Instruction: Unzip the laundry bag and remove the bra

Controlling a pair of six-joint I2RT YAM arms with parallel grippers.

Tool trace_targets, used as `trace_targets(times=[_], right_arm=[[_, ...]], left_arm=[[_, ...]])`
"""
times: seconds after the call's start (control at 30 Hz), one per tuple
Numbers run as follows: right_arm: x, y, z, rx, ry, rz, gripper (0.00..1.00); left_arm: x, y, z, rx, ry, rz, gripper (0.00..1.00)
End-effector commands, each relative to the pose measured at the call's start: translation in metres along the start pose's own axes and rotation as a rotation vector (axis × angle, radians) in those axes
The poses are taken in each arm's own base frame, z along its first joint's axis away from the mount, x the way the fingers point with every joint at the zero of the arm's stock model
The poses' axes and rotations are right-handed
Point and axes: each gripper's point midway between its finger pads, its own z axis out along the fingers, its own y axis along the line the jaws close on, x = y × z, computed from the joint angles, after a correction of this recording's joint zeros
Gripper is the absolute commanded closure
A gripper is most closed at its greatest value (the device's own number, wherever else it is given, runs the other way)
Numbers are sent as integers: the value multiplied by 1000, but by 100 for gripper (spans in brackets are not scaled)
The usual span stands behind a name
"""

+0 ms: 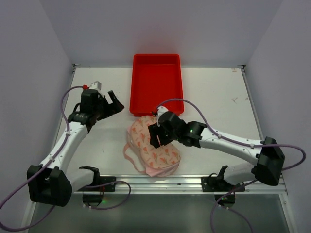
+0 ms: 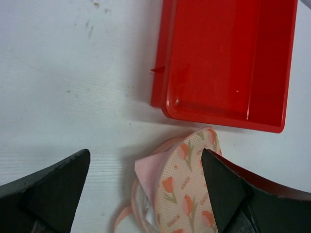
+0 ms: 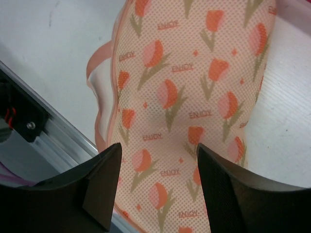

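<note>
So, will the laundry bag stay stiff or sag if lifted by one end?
Probably sags: the laundry bag is soft mesh fabric, bulging unevenly. It looks light, so a push would likely slide it. The loose pink strap beside it may drag or snag.

right gripper (image 3: 160, 150): jaws spread, laundry bag (image 3: 184, 97) fills the gap and all ahead | rail (image 3: 53, 131) close off its left finger | left gripper (image 2: 146, 160): jaws wide, bare table (image 2: 73, 73) ahead-left | red tray (image 2: 228, 58) blocks ahead-right, bag end beside right finger
</note>
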Motion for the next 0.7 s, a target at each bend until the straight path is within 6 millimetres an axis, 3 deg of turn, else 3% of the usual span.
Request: trace_targets(times=[0.0, 0.17, 0.2, 0.27, 0.4, 0.43, 0.67], right_arm=[[-38, 24, 10, 52, -81, -115, 35], [-30, 44, 35, 150, -42, -255, 36], [-37, 51, 37, 160, -55, -269, 36], [-25, 53, 52, 215, -11, -333, 37], [-23, 56, 67, 272, 5, -391, 42], [-20, 56, 69, 277, 13, -398, 47], [1, 56, 90, 302, 89, -440, 62]], left_arm=[[1, 7, -22, 53, -2, 38, 0], [13, 48, -28, -71, -48, 75, 0], [11, 53, -30, -93, -72, 78, 0], [6, 79, -34, -206, -158, 53, 0], [-13, 89, -54, -284, -254, 41, 0], [-17, 93, -61, -307, -283, 42, 0], [-20, 88, -67, -288, -285, 91, 0]])
